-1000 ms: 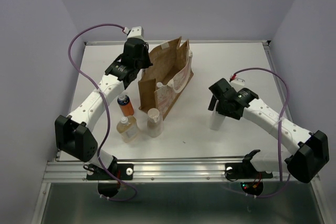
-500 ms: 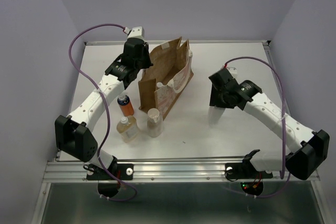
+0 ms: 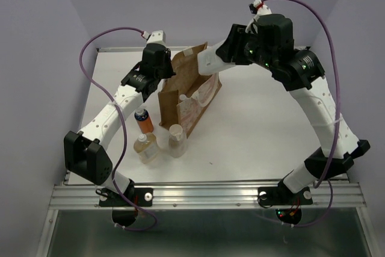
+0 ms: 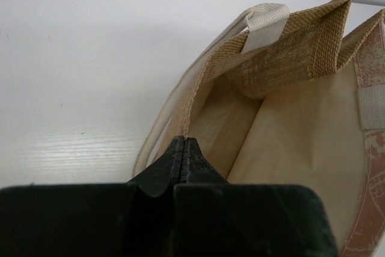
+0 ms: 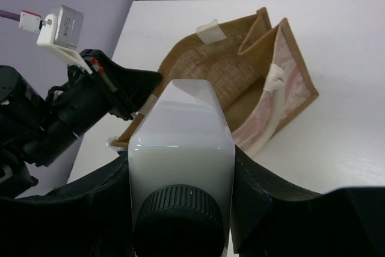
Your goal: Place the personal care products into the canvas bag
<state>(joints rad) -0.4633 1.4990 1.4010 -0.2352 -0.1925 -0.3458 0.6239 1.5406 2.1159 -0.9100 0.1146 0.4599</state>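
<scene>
Right wrist — right jaws pinch white bottle (image 5: 180,142) over canvas bag (image 5: 222,70) — left jaws pinch its rim.

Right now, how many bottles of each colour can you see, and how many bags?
Orange bottle: 1
Amber bottle: 1
Beige bottle: 1
White bottle: 1
Bag: 1
Total: 5
</scene>
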